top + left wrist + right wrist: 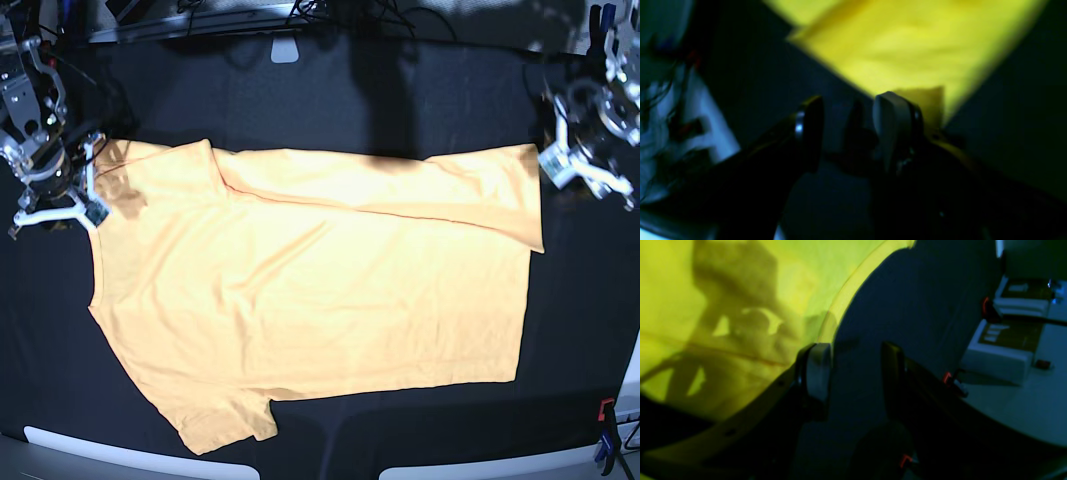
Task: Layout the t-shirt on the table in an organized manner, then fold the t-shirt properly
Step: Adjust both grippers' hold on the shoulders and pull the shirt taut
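T-shirt (310,300) spread on table (400,100); both grippers parted, empty

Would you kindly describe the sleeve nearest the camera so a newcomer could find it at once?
Start with the black table; the pale yellow-orange t-shirt lies spread across it. Follow its lower edge to the base view's left, where the near sleeve juts toward the table's front edge. Unlike the far sleeve, no gripper is beside it.
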Action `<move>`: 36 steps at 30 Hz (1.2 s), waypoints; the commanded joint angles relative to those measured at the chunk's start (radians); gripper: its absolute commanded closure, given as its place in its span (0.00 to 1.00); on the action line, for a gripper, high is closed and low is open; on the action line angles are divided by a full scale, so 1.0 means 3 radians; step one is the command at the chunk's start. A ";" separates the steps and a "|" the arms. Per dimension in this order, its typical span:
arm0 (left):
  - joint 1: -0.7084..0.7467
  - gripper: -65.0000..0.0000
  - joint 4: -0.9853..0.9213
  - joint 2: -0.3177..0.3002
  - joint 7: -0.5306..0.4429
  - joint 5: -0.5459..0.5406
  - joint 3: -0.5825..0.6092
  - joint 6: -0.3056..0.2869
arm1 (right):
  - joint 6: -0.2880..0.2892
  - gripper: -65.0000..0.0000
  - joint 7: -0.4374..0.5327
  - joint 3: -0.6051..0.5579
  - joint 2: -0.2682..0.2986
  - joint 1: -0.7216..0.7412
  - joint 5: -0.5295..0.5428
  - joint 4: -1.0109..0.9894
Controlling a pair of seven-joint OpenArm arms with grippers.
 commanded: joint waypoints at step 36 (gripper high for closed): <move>-0.0354 1.00 -0.0631 0.0017 -0.0163 0.0614 0.0642 0.0173 | -0.0033 0.63 -0.0364 0.0037 0.0178 -0.0603 -0.0045 0.0710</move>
